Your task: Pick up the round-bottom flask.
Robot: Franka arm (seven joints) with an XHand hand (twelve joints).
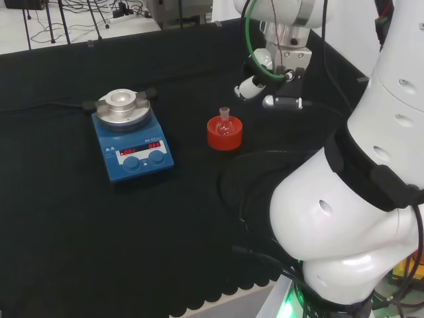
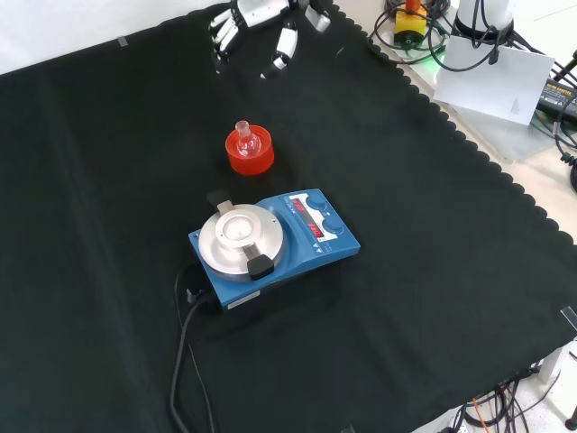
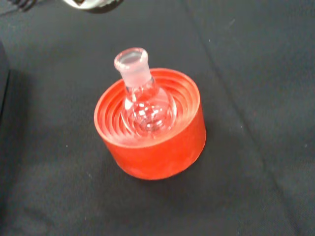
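Currently: one round-bottom flask | one red stand | one stirrer

Small clear flask upright in a red ribbed stand mid-cloth, blue hotplate with round metal top well to its left, hand above and right of the flask, apart from it, white arm at right.

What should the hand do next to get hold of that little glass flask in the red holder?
Probably come down toward the round-bottom flask, aiming at its neck. The flask sits upright in the red ribbed stand, untouched. In the front view the hand hangs apart from it, farther off up the cloth, fingers relaxed and holding nothing, so closing that gap looks like the first step.
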